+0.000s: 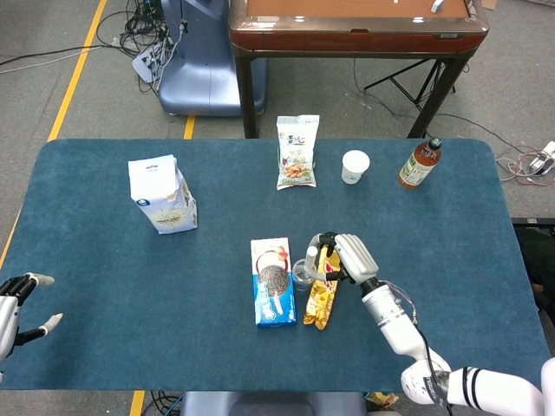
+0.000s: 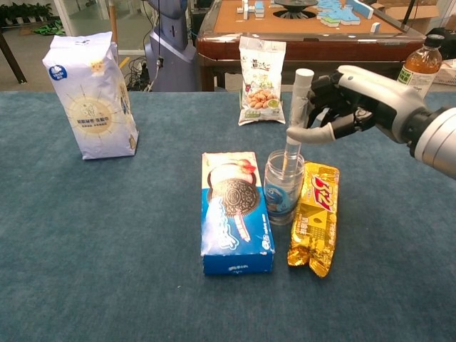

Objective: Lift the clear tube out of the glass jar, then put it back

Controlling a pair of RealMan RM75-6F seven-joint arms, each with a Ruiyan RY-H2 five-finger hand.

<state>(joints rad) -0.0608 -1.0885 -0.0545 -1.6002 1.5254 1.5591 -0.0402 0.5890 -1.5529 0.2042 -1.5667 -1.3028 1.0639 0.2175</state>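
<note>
The clear tube (image 2: 295, 117) with a white cap stands nearly upright, its lower end down inside the glass jar (image 2: 283, 187). My right hand (image 2: 350, 100) grips the tube's upper part between thumb and fingers, just above the jar's mouth. In the head view the right hand (image 1: 344, 256) sits right of the jar (image 1: 302, 274), with the tube's cap (image 1: 311, 253) showing beside it. The jar stands between a blue cookie box (image 2: 235, 209) and a yellow snack packet (image 2: 314, 216). My left hand (image 1: 19, 303) hovers open over the table's left edge, far from the jar.
A white pack of face towels stands at the far left. A nut pouch (image 2: 259, 71), a paper cup (image 1: 355, 165) and a tea bottle (image 2: 420, 64) line the back of the blue table (image 2: 107, 249). A brown table (image 1: 355, 22) stands behind.
</note>
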